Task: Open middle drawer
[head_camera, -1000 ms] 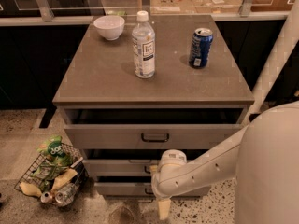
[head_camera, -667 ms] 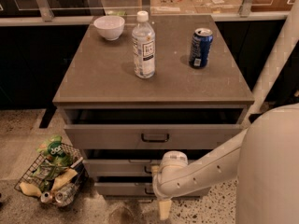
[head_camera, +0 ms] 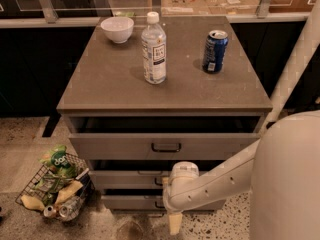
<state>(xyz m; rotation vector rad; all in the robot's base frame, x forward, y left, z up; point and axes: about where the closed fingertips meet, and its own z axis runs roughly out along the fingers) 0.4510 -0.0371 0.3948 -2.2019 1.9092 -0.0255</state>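
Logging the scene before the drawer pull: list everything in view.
Cabinet: 1, grey, centre.
Bowl: 1, white, cabinet top, back left.
Bottle: 1, clear, top centre.
Can: 1, blue, top right.
Top drawer: 1, grey, slightly out.
Middle drawer: 1, grey, below it, handle partly hidden.
Bottom drawer: 1, grey, lowest.
Basket: 1, wire, holding packets, floor left.
Arm: 1, white, from right across lower drawers.
Gripper: 1, tan, low before bottom drawer.
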